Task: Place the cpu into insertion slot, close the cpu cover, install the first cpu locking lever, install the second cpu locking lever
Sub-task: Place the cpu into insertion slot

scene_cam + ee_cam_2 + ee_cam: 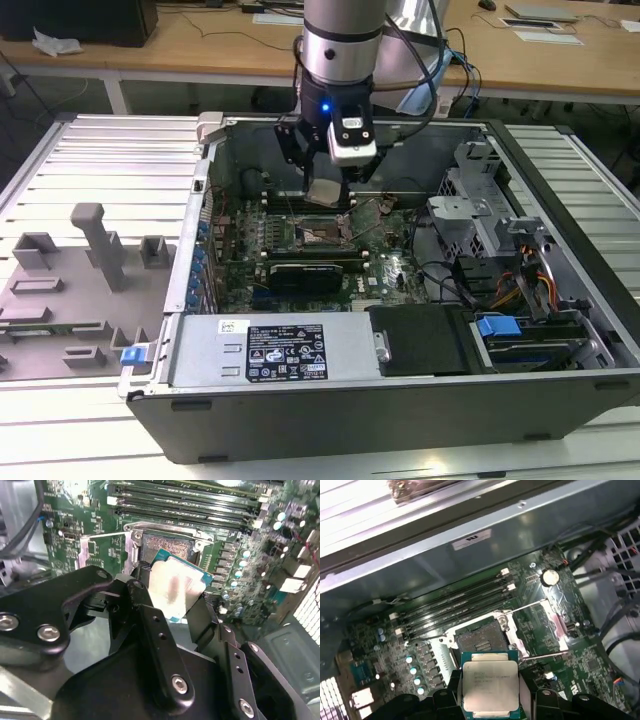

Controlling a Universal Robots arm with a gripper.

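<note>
My gripper [327, 192] hangs inside the open computer case, shut on the cpu [326, 191], a flat square chip with a silvery top. In both wrist views the black fingers [142, 587] clamp the cpu [177, 592] by two opposite edges. It sits tilted a little above the motherboard. The insertion slot [480, 640] lies uncovered just beyond the cpu [490, 685], its contact field showing. The cpu cover [554, 620] is swung open to one side of the slot. Two thin wire levers [530, 606] stand free beside it.
Long black memory slots [455, 602] run along the far side of the socket. A black card [305, 272], the silver power supply [270, 350] and a drive bay with a blue clip [497, 325] fill the case front. A grey fixture tray [70, 290] lies outside.
</note>
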